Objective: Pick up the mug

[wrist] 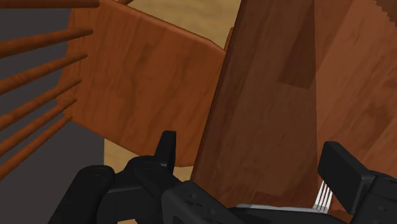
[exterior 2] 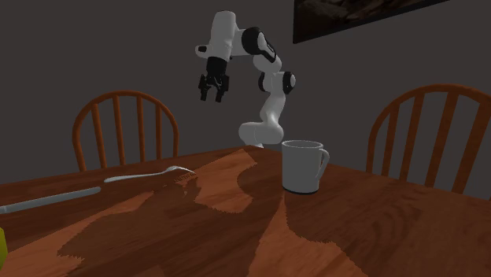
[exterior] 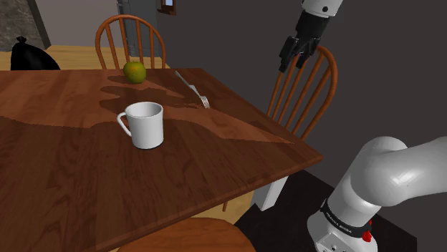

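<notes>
Faint lettering on black joint band (exterior: pixel 342 219), unreadable

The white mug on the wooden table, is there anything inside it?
The white mug on the brown wooden table shows bare white inner wall below its rim; nothing sticks out. Its bottom is covered by its near wall, so that part is unseen.

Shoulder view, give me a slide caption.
Open gripper hangs above a chair beside the table, apart from the upright white mug.
</notes>
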{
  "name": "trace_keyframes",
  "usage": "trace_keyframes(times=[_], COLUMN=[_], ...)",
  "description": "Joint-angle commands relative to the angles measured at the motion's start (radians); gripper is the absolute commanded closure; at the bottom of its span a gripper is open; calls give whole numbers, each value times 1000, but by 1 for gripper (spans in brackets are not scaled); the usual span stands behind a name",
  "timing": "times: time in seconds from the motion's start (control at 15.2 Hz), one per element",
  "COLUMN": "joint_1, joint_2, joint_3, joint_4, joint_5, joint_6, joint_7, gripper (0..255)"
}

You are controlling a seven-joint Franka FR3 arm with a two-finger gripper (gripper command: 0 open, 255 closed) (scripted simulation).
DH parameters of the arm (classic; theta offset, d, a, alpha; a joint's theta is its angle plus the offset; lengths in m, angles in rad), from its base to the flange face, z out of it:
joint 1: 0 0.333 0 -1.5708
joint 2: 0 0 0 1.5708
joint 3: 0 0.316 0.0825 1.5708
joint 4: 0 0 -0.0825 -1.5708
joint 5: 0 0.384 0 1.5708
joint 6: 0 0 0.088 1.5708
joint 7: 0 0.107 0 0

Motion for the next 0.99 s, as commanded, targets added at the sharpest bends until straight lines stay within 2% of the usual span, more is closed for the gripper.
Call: trace_keyframes(times=[0.0,0.46,0.92], joint_1=[0,36,63], joint_2=[0,119,282], joint_3=[0,127,247], joint_4=[0,31,116], joint_5=[0,94,162], joint_6=[0,43,91], joint_7=[0,163,322], gripper=[0,0,0])
